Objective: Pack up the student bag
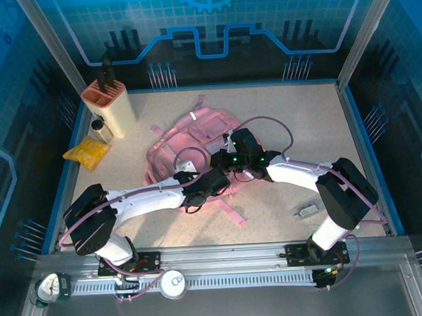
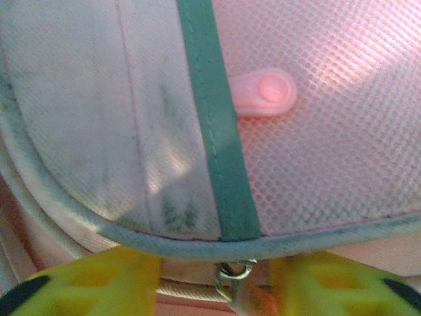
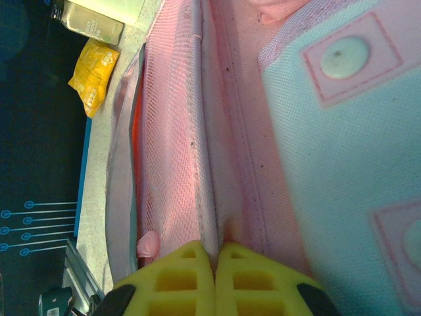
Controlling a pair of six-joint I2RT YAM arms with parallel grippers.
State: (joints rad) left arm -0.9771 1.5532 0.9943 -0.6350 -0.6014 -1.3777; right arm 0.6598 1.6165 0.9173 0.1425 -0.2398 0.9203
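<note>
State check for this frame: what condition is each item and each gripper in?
bag: lying flat on the table, both grippers at it.
left gripper: open, fingers either side of a zip pull.
right gripper: shut on a fold of the bag.
yellow packet: lying flat, left of the bag, untouched.
holder: upright, dark items standing in it.
bottle: standing beside the holder.

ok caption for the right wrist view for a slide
Right gripper pinching a fabric ridge of the student bag, yellow packet beyond.
</note>
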